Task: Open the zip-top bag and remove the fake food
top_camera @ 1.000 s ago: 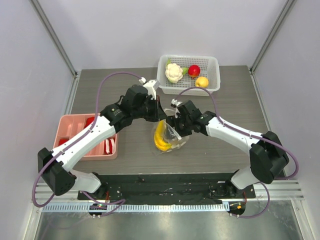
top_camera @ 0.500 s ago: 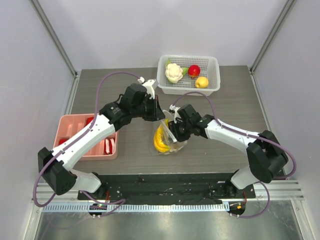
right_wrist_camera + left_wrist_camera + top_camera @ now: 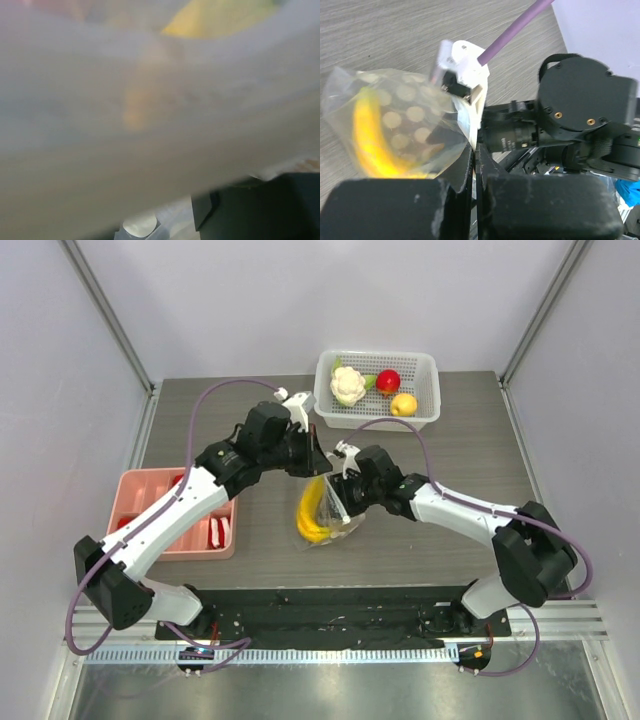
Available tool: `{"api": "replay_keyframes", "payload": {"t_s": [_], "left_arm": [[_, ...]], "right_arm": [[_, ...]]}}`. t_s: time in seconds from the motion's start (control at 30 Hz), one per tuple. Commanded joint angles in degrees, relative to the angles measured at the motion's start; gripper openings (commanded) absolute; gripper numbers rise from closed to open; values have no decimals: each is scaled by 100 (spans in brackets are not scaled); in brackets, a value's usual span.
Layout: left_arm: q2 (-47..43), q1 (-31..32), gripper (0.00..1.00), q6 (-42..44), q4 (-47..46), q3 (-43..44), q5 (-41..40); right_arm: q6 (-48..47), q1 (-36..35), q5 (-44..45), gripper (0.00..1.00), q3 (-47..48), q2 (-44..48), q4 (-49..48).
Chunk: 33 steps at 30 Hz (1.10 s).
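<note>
While our left claw [image 3: 474, 156] is pinching the bag [image 3: 322, 528] by its top edge above the table [image 3: 200, 420], we are holding the right claw [image 3: 343, 498] against its right side; those jaws are half spread. The banana [image 3: 306, 522] is lying inside, just left of that claw, its length running toward us.

The zip-top bag [image 3: 150, 150] blurs out nearly the whole right wrist view.

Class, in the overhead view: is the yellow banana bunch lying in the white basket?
No, the banana bunch sits inside the zip-top bag, apart from the white basket.
</note>
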<state>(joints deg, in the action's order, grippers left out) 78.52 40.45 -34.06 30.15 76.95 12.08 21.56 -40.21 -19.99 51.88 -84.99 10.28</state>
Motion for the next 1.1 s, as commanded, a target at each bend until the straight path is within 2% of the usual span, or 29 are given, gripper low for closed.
{"api": "replay_keyframes", "payload": {"t_s": [0.0,0.07,0.23,0.57,0.7,0.8,0.9,1.07], "left_arm": [[-30,-37,0,-13,-387,409,225],[5,-28,0,-13,-370,444,234],[23,-28,0,-56,-396,295,173],[-407,-46,0,76,-115,-320,-530],[-592,-46,0,-117,-360,-864,-575],[-671,-46,0,-206,-352,-1164,-610],[-837,-46,0,-267,-404,-1410,-742],[-979,-54,0,-303,-405,-1525,-768]], "right_arm": [[76,-119,-594,56,24,-193,-1019],[102,-180,-690,61,-2,-255,-1335],[129,-251,-489,61,-98,-395,-1380],[287,-295,-550,64,-582,-650,-1670],[375,-365,-445,66,-705,-668,-1644],[331,-400,-321,73,-767,-624,-1521],[305,-435,-129,75,-784,-659,-1354],[463,-471,319,74,-776,-817,-1274]]}}
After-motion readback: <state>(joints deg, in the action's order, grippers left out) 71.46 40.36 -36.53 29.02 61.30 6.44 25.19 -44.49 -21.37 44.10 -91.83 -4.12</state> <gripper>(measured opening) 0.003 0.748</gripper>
